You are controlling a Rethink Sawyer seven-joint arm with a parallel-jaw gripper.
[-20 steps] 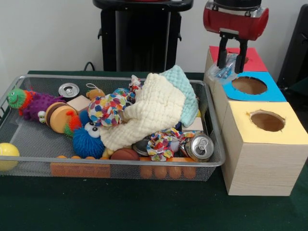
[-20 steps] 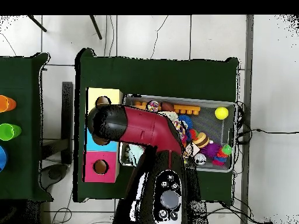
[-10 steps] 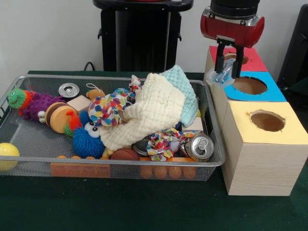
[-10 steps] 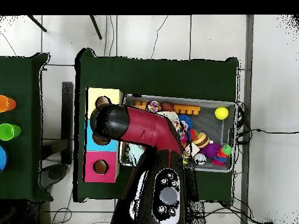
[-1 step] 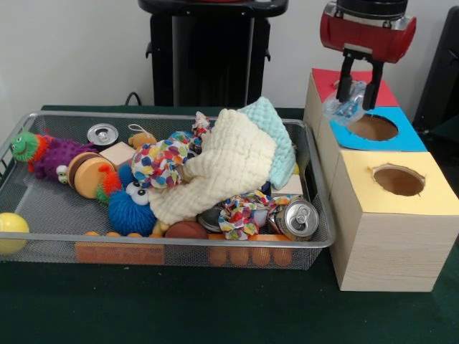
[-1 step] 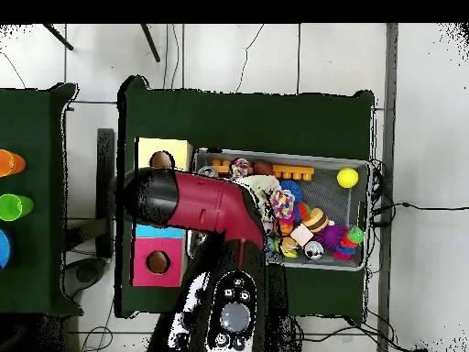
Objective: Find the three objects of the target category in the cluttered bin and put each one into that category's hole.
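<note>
My gripper (image 5: 356, 102) hangs over the left rim of the blue box's hole (image 5: 371, 127), shut on a crumpled clear plastic piece (image 5: 342, 110) with blue marks. The plastic dangles between the fingers, just above the blue box (image 5: 405, 136). Behind it is the red box (image 5: 379, 89), its hole hidden by the gripper. The yellow box (image 5: 423, 168) with its hole (image 5: 399, 180) is nearest. In the overhead view the red arm (image 6: 197, 203) covers the blue box and hides the gripper.
The wire bin (image 5: 43, 208) holds a cream cloth (image 5: 222, 168), a teal cloth (image 5: 276, 132), a drinks can (image 5: 297, 218), a spotted ball (image 5: 159, 163), a blue spiky toy (image 5: 130, 209), a caterpillar toy (image 5: 43, 152) and a yellow ball (image 5: 11, 231).
The gripper has carried the plastic piece to the right, from the boxes' left edge to over the blue box's hole. Nothing in the bin has shifted.
</note>
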